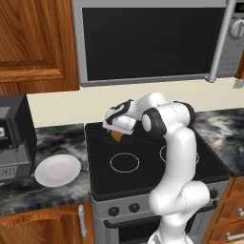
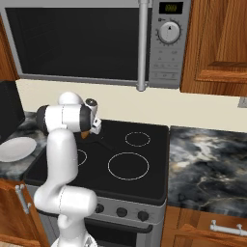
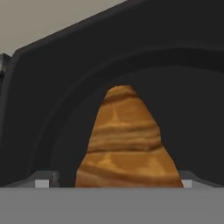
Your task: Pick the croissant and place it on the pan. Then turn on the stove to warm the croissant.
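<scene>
Golden-brown croissant (image 3: 127,144) stood between the fingertips in the hand view, pointed end away from the camera, with the black pan (image 3: 48,87) curving round and behind it. Fingers (image 3: 42,183) sat apart on either side of the pastry, with a gap visible at each tip; jaws looked spread wide, and whether they had any hold on the croissant could not be told.

Landmark: stove (image 1: 143,174). Gripper (image 1: 116,133) hung over the stove's rear left burner area, where the pan (image 1: 136,138) lay mostly hidden behind the arm. Croissant (image 1: 116,137) showed as a small brown wedge just under the hand, over the pan. From the right base view, croissant (image 2: 85,135) peeked out beside the arm, pan handle (image 2: 103,143) running toward the stove's centre.

White plate (image 1: 57,170) rested on the counter left of the stove, well apart from the pan. Microwave (image 1: 152,40) hung above the stove
</scene>
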Available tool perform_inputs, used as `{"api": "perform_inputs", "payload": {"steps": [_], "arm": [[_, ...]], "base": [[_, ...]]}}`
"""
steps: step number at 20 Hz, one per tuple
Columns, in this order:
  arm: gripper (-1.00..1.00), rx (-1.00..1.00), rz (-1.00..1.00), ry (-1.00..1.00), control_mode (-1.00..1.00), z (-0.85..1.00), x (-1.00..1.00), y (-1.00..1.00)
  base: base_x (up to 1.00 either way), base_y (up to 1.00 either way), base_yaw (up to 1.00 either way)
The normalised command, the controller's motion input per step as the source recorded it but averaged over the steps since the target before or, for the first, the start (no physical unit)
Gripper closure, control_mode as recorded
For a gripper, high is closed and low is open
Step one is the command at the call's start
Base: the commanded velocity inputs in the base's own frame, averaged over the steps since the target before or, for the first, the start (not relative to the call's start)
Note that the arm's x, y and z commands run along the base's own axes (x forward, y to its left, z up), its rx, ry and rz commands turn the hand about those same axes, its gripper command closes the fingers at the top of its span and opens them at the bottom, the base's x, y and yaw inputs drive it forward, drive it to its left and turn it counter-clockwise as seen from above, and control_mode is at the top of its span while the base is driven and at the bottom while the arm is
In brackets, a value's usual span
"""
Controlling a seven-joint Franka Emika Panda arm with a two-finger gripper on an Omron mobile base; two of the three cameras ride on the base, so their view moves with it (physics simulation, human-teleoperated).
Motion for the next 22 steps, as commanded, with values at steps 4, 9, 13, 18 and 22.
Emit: {"api": "perform_inputs", "payload": {"steps": [4,9,13,18,22], "arm": [[-1.00,0.00,0.00,0.00,-1.00,0.00,-0.03,0.00],[-1.00,0.00,0.00,-0.02,-1.00,0.00,-0.03,0.00],[-1.00,0.00,0.00,-0.08,-1.00,0.04,-0.05,0.00],[-1.00,0.00,0.00,-0.14,-1.00,0.13,-0.12,0.00],[-1.00,0.00,0.00,-0.13,-1.00,0.15,-0.13,0.00]], "base": [[0.00,0.00,0.00],[0.00,0.00,0.00],[0.00,0.00,0.00],[0.00,0.00,0.00],[0.00,0.00,0.00]]}}
